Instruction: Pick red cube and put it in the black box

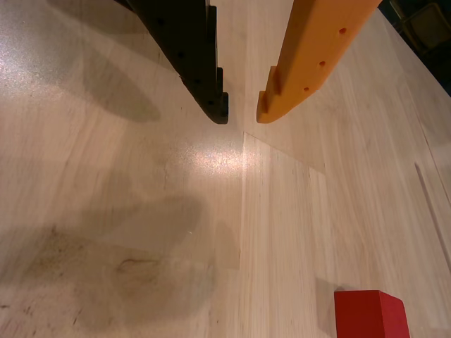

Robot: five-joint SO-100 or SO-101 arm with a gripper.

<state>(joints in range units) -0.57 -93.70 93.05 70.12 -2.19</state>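
Observation:
In the wrist view my gripper (242, 113) reaches down from the top edge, one finger black (190, 49) and the other orange (317, 49). A small gap separates their tips and nothing sits between them. The red cube (371, 313) rests on the pale wooden table at the bottom right, well below and to the right of the fingertips, cut off by the frame's lower edge. The black box is out of view.
The pale wooden tabletop (141, 211) carries soft shadows on the left and a bright glare spot near the centre. The table's far edge runs along the upper right, with dark space (423, 35) beyond it.

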